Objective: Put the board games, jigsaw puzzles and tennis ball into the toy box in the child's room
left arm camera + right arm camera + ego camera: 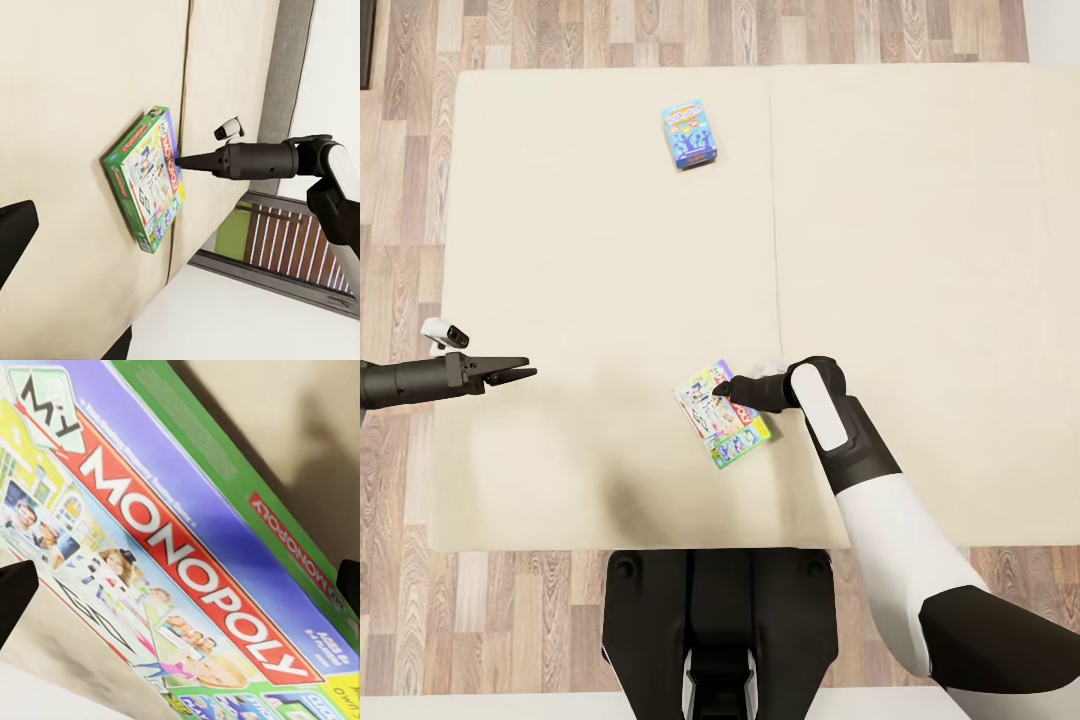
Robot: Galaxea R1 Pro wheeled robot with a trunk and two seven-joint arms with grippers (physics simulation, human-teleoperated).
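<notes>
The bed spreads across most of the head view, its cream mattress split by a seam running from twelve to six o'clock, wood floor showing past its edges at nine and six. Near the middle, toward six o'clock, lies the white board game, a Monopoly box lying flat and turned at an angle; the small teal-blue board game lies well apart at twelve o'clock. The right gripper has its tips at the white box's upper face; the wrist view shows its dark fingers spread wide, one at each side of the lid, with nothing clamped yet. The likely trouble is that a flat box on a soft mattress offers little edge to pinch: closing from above may skate the tips over the lid, or nudge the box further askew rather than lift it. The left gripper hangs at nine o'clock over the bed's margin, jaws spread wide and empty. There is plenty of bare mattress around both boxes, so neither arm is crowded, and the near edge at six o'clock is close enough to drag the box toward.
</notes>
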